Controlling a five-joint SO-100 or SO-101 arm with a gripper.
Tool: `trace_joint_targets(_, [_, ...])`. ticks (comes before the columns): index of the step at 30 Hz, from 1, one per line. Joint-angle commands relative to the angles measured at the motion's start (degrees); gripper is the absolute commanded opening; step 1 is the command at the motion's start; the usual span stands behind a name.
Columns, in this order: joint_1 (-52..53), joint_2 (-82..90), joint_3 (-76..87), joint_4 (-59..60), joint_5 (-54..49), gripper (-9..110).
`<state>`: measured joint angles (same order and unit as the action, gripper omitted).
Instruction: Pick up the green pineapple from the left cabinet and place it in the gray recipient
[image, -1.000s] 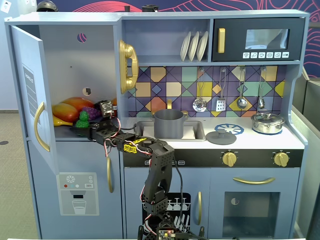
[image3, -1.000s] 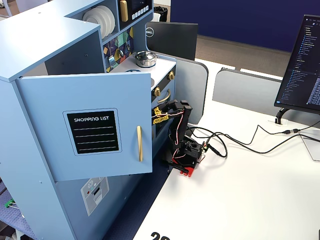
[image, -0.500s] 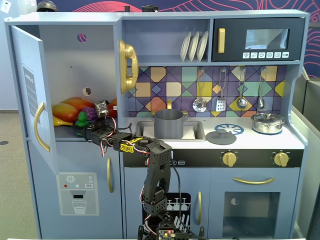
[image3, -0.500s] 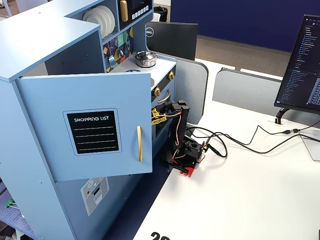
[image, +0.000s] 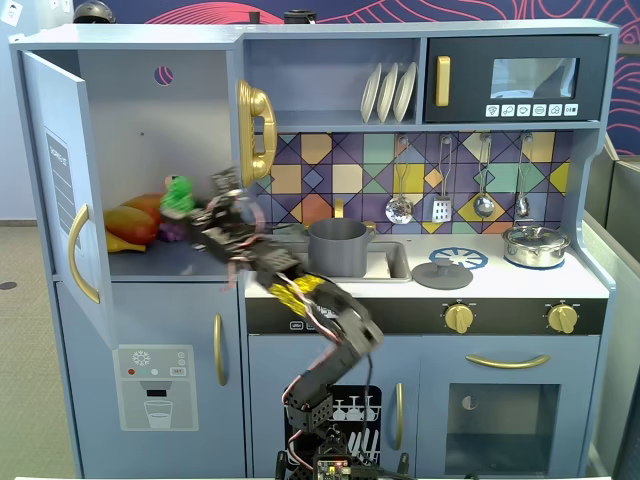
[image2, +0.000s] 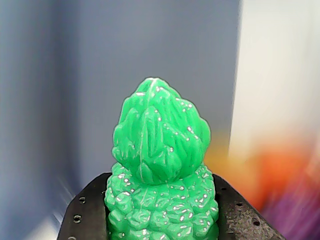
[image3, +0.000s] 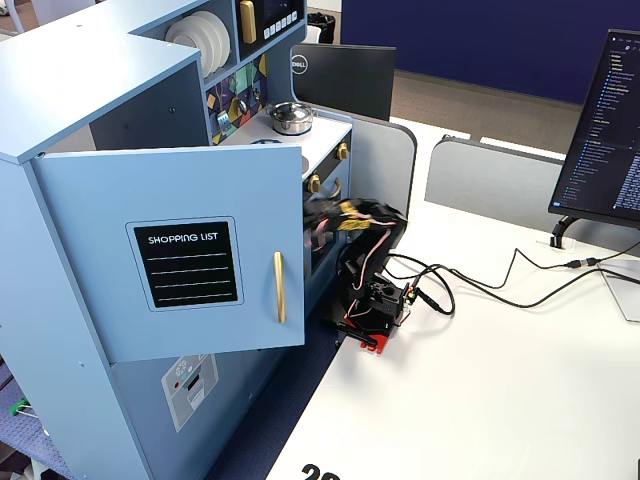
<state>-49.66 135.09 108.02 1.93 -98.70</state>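
The green pineapple (image: 178, 194) hangs in the air inside the open left cabinet (image: 140, 130), well above its shelf, with my gripper (image: 186, 207) shut on it. In the wrist view the pineapple (image2: 159, 165) stands crown up and fills the middle, and the black fingers (image2: 85, 215) press on both sides of its bumpy body. The gray recipient (image: 337, 247) stands in the sink to the right of the cabinet in a fixed view. In the side fixed view the cabinet door (image3: 180, 250) hides the gripper and pineapple, and only the arm (image3: 362, 214) shows.
An orange-yellow mango (image: 132, 222) and purple grapes (image: 168, 230) lie on the shelf under the pineapple. The gold phone (image: 255, 130) hangs on the cabinet's right wall. A round lid (image: 442, 273) and a silver lidded pot (image: 535, 245) stand on the counter. Cables (image3: 470, 285) cross the white table.
The gripper has risen from the shelf with the pineapple in it, and the arm has drawn back and slightly to the right. The mango and grapes stayed on the shelf.
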Motion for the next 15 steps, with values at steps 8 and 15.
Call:
trace_joint_targets(8, [39.64,27.25,2.55,12.04,9.32,0])
trace_joint_targets(15, [50.8,13.01,-3.08,12.83,11.69,0])
